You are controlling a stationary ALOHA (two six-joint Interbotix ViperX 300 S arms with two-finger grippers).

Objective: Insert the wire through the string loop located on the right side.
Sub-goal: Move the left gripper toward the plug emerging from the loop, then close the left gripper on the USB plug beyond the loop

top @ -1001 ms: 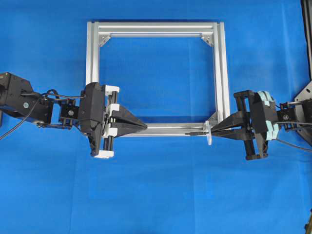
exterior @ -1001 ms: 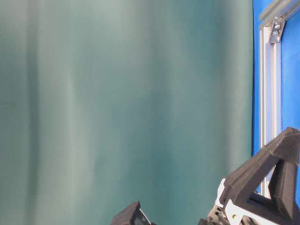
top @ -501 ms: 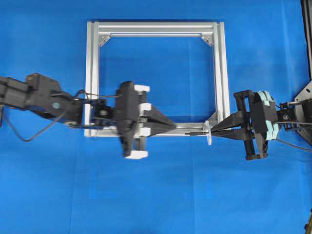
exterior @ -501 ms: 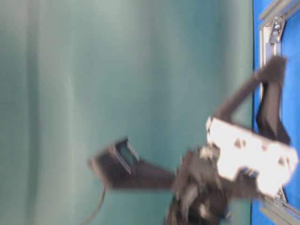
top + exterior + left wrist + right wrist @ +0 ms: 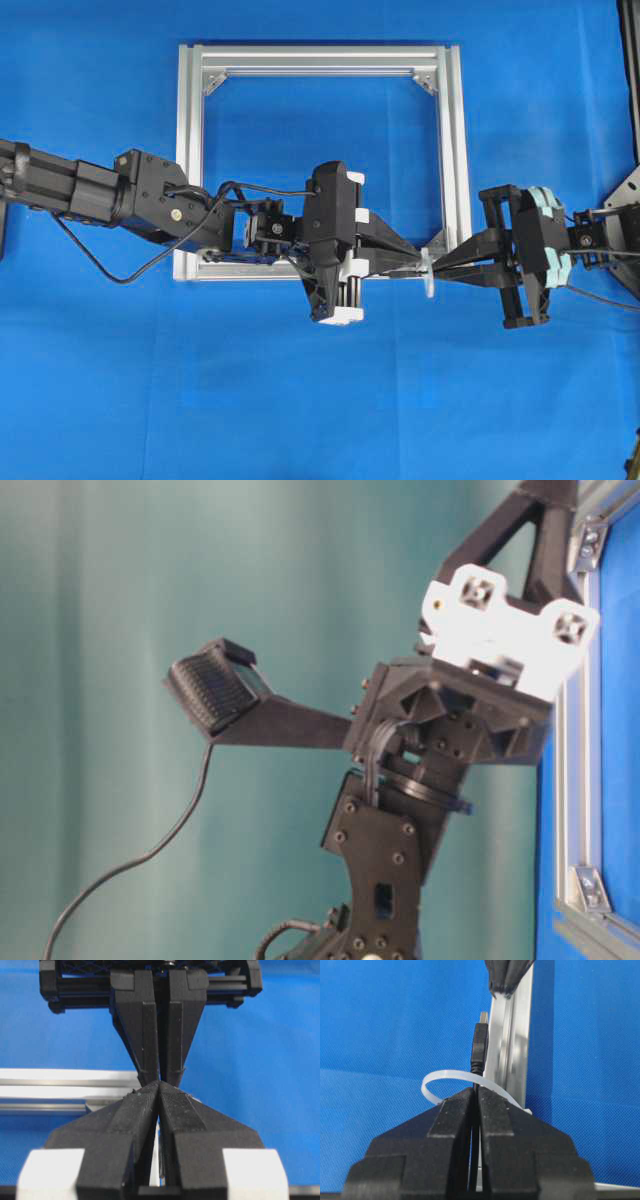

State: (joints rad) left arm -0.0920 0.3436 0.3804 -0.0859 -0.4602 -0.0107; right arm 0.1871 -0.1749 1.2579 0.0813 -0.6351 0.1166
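Observation:
The wire [image 5: 479, 1047] is a thin black cable ending in a small plug. It passes through the whitish string loop [image 5: 437, 1078] beside the aluminium frame [image 5: 512, 1050]. My right gripper [image 5: 475, 1091] is shut on the wire just behind the loop. In the overhead view the plug [image 5: 403, 271] pokes out left of the loop [image 5: 429, 281], with the right gripper [image 5: 438, 267] on the loop's right. My left gripper [image 5: 417, 260] is shut with nothing in it. Its tips [image 5: 160, 1085] point at the right gripper's fingers [image 5: 145, 1035], close above the plug and apart from it.
The square silver frame [image 5: 310, 58] lies flat on the blue cloth, and both grippers meet at its front right corner. The left arm [image 5: 150, 200] stretches across the front rail [image 5: 60, 1082]. In the table-level view that arm [image 5: 400, 840] fills the foreground.
The left arm has swept right along the front rail, from the frame's left side to the loop. Its gripper stayed shut. The right gripper, wire and loop have not moved.

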